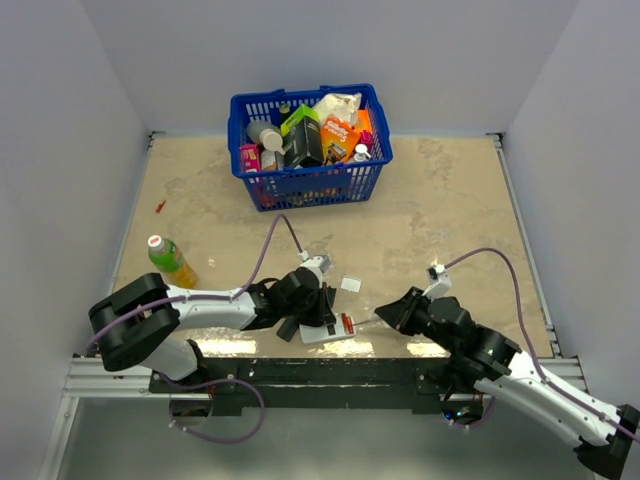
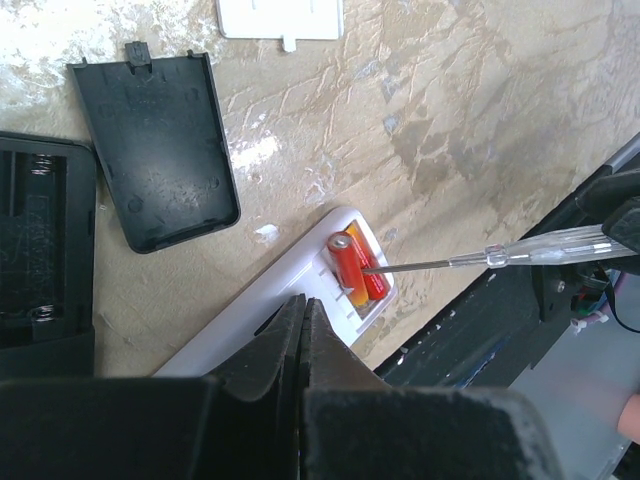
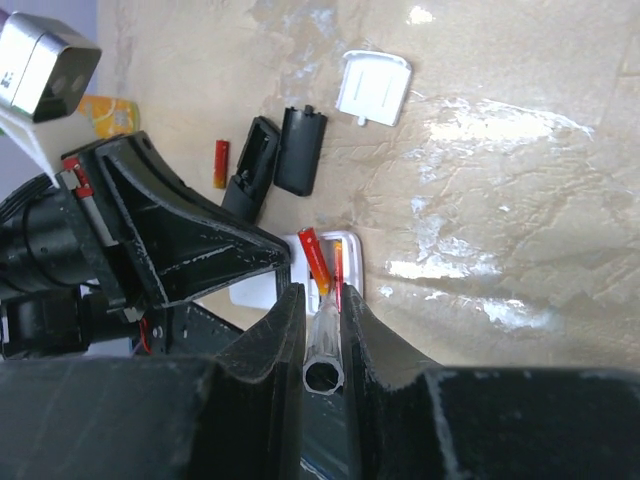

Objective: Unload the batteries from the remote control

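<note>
Two batteries (image 2: 350,265), red with yellow-orange ends, lay side by side in the open compartment at the end of the white remote (image 2: 262,325), which sat at the near table edge between the two arms. The thin metal tip of a screwdriver (image 2: 452,261) touched the nearer cell. Its clear handle was pinched between the fingers of the right gripper (image 3: 322,300), jaws pressed against both sides of it. The left gripper (image 2: 303,305) was over the white remote's body, fingers pressed together with nothing seen between them; we could not tell if they touched the remote.

A third red cell (image 3: 221,163) lay loose on the table just beside the black remote (image 2: 45,250), whose compartment was open with no cells in it. The black cover (image 2: 160,150) lay flat next to that remote, and the white cover (image 2: 280,18) lay a bit farther out, apart from both.

Farther away we saw a green bottle (image 1: 170,260) standing near the left wall and a blue basket (image 1: 308,180) full of mixed items at the far side of the table (image 1: 450,210).
</note>
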Action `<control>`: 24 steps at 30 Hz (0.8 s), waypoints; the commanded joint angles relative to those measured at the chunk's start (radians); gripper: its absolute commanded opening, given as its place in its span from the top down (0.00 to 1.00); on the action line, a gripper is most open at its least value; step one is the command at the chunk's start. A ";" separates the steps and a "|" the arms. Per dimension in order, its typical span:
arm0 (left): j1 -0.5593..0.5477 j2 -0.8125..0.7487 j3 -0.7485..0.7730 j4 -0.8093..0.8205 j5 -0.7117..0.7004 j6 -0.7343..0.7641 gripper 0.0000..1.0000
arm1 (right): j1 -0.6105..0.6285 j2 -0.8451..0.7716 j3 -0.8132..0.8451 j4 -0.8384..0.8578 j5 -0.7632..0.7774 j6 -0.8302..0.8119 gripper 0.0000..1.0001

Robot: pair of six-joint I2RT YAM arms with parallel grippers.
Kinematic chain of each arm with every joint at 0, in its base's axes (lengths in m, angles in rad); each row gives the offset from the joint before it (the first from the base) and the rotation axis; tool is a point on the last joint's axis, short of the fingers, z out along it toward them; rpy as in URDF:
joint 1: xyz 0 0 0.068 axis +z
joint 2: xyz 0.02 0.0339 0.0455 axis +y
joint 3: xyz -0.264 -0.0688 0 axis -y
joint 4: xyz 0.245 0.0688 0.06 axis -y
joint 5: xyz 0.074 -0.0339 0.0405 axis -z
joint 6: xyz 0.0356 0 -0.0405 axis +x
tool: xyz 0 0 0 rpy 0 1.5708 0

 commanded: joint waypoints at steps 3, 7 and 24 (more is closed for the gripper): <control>-0.007 0.084 -0.020 -0.089 -0.042 0.015 0.98 | 0.006 0.013 0.036 -0.090 0.081 0.066 1.00; -0.007 0.087 -0.020 -0.087 -0.042 0.015 0.98 | 0.007 -0.008 0.033 -0.050 0.052 0.057 1.00; -0.007 0.087 0.022 -0.118 -0.042 0.023 0.99 | 0.007 0.243 0.194 0.196 -0.062 -0.019 1.00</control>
